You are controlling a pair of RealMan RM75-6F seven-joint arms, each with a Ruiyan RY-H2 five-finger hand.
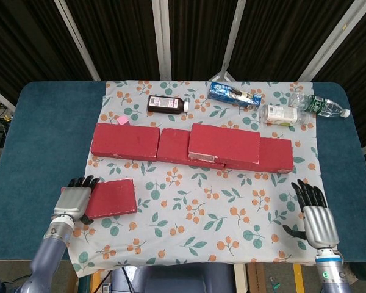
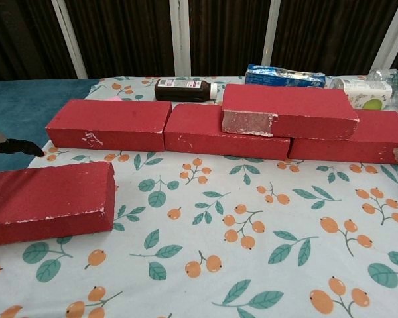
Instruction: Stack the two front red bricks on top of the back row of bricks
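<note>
Here the left hand (image 1: 75, 199) covers the front red brick's (image 1: 113, 197) left end, while the right hand (image 1: 314, 215) rests empty with fingers spread.

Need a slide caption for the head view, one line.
Left hand covers the front brick's left end; one brick already stacked on the back row; right hand idle.

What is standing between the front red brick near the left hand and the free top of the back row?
Nothing visible. Between the front red brick, which the left hand covers at its left end, and the back row lies only flat patterned cloth. The row's left top is bare; the stacked brick sits further right.
</note>
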